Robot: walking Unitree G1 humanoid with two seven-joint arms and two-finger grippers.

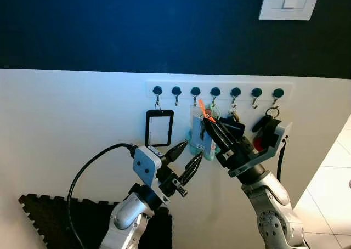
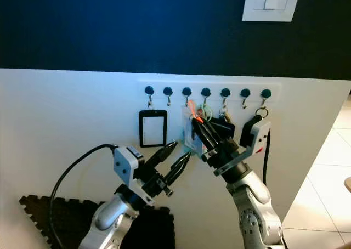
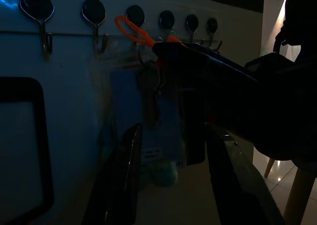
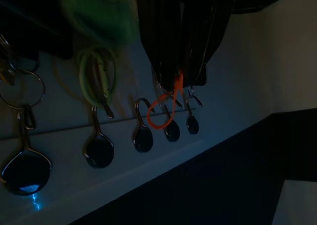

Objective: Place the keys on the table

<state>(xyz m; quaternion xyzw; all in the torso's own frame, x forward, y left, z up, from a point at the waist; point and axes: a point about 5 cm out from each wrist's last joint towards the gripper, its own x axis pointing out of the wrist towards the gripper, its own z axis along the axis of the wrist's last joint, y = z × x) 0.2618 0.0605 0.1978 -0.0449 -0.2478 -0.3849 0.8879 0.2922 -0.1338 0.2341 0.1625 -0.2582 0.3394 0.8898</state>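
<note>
Keys (image 1: pixel 204 129) hanging at centre frame from the right gripper, on an orange loop (image 1: pixel 205 111) held near the third and fourth hooks, in front of a clear bluish tag (image 1: pixel 196 136). Long axis vertical, straight down from the gripper.

Right end effector (image 1: pixel 211 127) raised to centre frame, fingers drawn narrow and pinched at the orange loop just above the keys. Clearly the nearer arm, reaching in from lower right, keys lying up and forward of the wrist.

Left end effector (image 1: pixel 186 160) lower centre, fingers parted moderately, holding nothing, tips aimed up toward the tag's lower edge, just short of it.

Black badge holder (image 1: pixel 159 127) hanging left of the keys. Likely next: carrying the keys away from the rack, down toward the table.
</note>
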